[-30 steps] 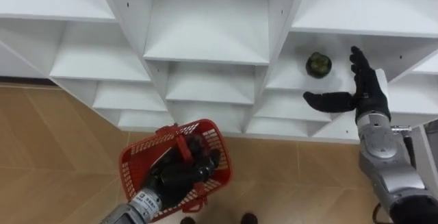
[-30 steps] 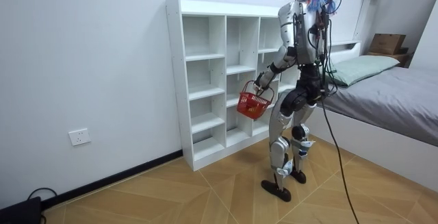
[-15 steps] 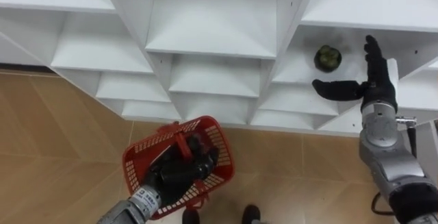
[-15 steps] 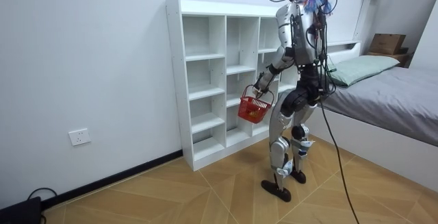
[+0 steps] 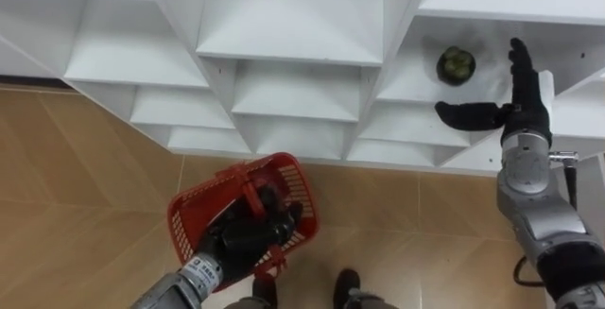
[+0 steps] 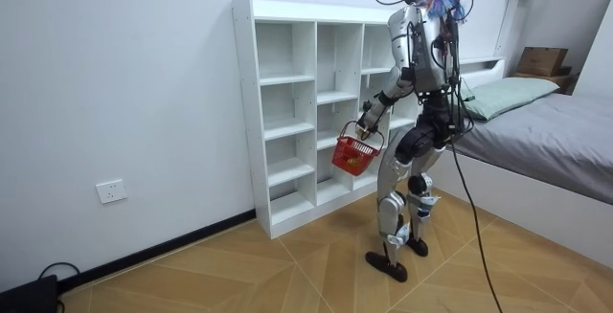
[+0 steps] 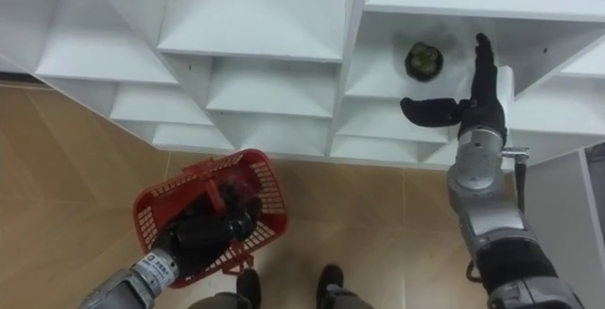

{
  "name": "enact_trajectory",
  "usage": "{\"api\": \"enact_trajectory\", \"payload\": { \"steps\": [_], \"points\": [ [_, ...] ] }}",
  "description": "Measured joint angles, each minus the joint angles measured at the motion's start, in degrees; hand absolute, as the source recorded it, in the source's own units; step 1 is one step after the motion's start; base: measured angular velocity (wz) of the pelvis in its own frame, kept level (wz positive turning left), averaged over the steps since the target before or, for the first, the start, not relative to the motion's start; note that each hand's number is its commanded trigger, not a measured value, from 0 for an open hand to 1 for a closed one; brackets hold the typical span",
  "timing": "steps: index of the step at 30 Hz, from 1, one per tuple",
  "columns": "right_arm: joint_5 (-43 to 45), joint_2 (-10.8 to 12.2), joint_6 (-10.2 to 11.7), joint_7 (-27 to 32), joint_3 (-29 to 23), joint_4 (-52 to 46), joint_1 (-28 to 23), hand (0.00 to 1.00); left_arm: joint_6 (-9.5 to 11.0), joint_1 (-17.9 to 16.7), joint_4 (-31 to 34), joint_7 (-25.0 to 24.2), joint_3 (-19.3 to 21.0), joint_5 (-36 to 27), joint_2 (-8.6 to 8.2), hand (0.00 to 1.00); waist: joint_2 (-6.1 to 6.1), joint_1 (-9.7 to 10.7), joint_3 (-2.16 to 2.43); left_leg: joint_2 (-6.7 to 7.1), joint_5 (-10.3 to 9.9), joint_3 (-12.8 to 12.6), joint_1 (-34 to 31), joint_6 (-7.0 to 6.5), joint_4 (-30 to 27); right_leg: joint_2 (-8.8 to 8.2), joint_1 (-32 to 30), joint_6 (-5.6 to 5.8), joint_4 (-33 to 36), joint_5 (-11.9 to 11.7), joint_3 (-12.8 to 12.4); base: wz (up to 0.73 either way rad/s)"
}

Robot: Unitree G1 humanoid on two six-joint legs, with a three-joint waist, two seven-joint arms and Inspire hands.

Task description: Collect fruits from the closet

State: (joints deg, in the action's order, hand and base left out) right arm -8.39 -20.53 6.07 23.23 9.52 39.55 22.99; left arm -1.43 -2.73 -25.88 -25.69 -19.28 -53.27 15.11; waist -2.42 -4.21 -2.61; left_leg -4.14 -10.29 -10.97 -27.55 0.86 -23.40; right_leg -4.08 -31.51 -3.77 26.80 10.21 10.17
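Note:
A dark green round fruit (image 5: 455,64) (image 7: 423,60) lies on a shelf in the third column from the left of the white closet (image 5: 293,25). My right hand (image 5: 510,109) (image 7: 470,108) is open just to the right of the fruit, thumb stretched out below it, apart from it. My left hand (image 5: 248,235) (image 7: 203,229) is shut on the handle of a red plastic basket (image 5: 194,219) (image 7: 156,216) held low over the wooden floor. In the room view I stand facing the closet (image 6: 287,112), the red basket (image 6: 352,153) hanging at hip height.
The white closet has four columns of open shelves. Wooden parquet floor (image 5: 76,214) lies below. In the room view a bed (image 6: 546,131) stands behind me on the room view's right, and a wall socket (image 6: 111,191) sits low on the wall.
My right hand has sunk a little along the shelf beside the fruit. The whole eye picture has shifted; the basket hangs a little lower and further left.

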Motion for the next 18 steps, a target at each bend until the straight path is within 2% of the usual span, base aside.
{"api": "enact_trajectory", "payload": {
  "steps": [15,18],
  "points": [
    [0.00,-0.21,-1.29,0.30,0.55,0.54,1.85,0.00,-0.66,0.70,0.00,0.48,-0.18,0.00,-0.41,1.00,0.00,-0.72,0.01,-0.01,0.06,0.05,-0.84,0.01,0.03,0.02,-0.95,-0.07,-0.07,-0.05,0.04,0.00],
    [0.05,-0.33,-2.22,0.56,0.55,0.54,2.18,0.00,-0.66,0.79,0.01,0.53,-0.16,0.00,-0.40,1.00,-0.01,-0.73,0.02,-0.01,0.06,0.07,-0.89,0.01,0.04,-0.01,-0.95,-0.07,-0.03,-0.05,0.13,0.00]
  ]
}}
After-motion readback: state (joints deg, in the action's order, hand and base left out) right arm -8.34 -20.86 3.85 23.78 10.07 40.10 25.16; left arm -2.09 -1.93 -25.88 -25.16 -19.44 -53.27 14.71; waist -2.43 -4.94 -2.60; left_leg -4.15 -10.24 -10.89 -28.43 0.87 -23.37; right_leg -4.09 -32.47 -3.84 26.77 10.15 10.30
